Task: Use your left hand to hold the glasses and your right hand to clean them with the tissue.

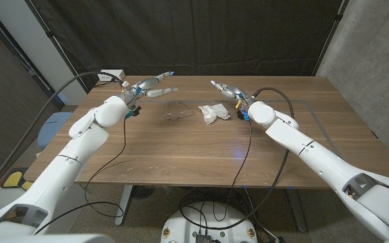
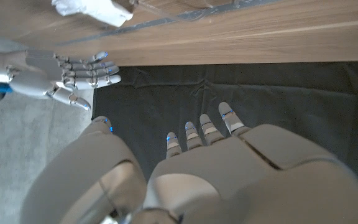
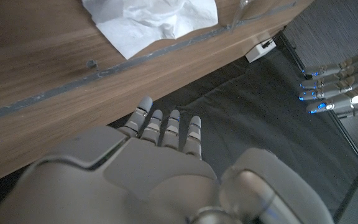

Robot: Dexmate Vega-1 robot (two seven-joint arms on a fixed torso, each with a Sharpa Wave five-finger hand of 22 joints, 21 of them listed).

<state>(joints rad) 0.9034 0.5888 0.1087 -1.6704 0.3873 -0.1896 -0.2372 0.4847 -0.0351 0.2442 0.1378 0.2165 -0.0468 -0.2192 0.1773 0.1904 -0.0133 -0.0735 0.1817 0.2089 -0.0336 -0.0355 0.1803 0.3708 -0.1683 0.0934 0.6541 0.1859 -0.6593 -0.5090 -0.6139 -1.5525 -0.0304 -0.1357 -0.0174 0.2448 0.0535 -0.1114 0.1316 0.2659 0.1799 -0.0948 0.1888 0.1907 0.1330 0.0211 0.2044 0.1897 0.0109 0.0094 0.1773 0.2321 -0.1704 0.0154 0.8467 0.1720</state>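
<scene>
Clear-framed glasses (image 1: 178, 112) lie on the wooden table (image 1: 201, 152), just left of a crumpled white tissue (image 1: 213, 113). My left hand (image 1: 150, 88) hovers behind and to the left of the glasses, fingers spread, holding nothing. My right hand (image 1: 225, 89) hovers behind and to the right of the tissue, fingers stretched out and empty. In the left wrist view my left hand (image 2: 197, 168) faces the right hand (image 2: 67, 74), with the tissue (image 2: 95, 9) on the table beyond. In the right wrist view my right hand (image 3: 160, 155) reaches toward the tissue (image 3: 154, 15), and the left hand's fingertips (image 3: 328, 84) show.
A white power strip (image 1: 111, 76) sits at the table's back left corner. A thin rectangular outline (image 1: 316, 115) is marked on the tabletop. Black curtains hang behind the table. Cables trail from both wrists across the wood.
</scene>
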